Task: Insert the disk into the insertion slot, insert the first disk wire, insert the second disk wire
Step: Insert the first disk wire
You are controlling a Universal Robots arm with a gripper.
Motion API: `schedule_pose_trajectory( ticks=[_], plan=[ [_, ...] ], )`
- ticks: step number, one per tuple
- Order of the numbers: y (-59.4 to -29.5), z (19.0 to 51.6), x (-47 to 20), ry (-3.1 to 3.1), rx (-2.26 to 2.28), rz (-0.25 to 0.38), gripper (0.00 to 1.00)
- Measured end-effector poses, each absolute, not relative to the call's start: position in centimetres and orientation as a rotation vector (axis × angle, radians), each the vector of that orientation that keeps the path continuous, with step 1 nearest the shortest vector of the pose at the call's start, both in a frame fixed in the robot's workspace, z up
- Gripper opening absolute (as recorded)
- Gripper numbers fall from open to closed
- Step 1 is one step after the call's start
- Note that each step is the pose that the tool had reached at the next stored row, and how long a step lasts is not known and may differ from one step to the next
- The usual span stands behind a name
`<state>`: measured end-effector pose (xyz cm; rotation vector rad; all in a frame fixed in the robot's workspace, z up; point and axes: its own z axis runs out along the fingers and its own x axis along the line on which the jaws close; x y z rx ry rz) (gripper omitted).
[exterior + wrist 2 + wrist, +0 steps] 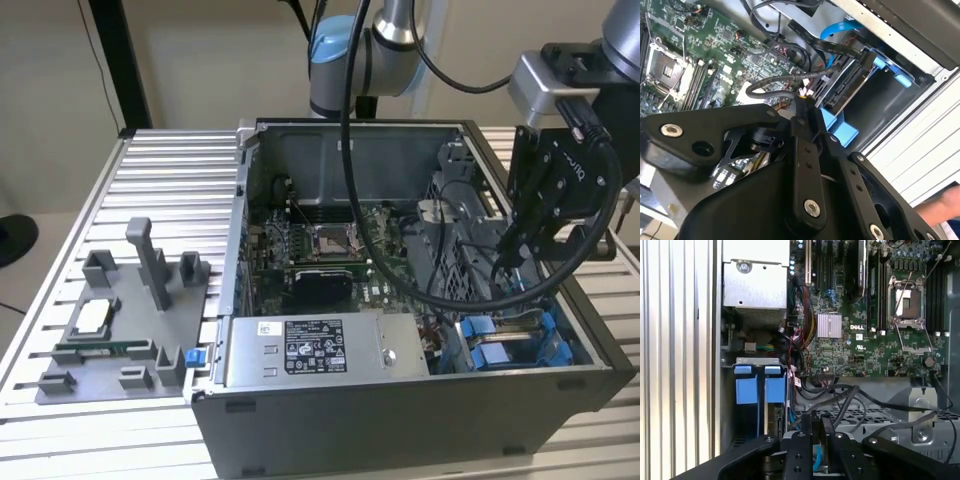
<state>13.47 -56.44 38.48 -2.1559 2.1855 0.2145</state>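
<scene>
Black wire (785, 80), risk: could snag on loose cables (820, 42) beside the slot (842, 129), or its plug could meet the disk (844, 90) askew and bend.
Pincer (803, 104): clenched on the wire's plug end, almost no gap, just beside the slot.
Disk: seated on edge inside the slot.

Arm (396, 28): grey, reaches in from the right.
Wrist (548, 82): bent, angled downward.
Tool (510, 250): black, tilted, tips pointing down.
</scene>
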Motion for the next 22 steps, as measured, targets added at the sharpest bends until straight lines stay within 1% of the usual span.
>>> schedule_pose_trajectory(
  ticks=[6,15,18,22],
  plan=[
    [-57.2,38.5,13.4,2.191,-2.163,0.151,0.00],
    [-57.6,38.3,12.9,2.150,-2.134,0.018,0.00],
    [-57.6,38.1,12.6,2.144,-2.130,-0.011,0.00],
    [-57.6,37.6,12.5,2.142,-2.130,-0.029,0.00]
  ],
)
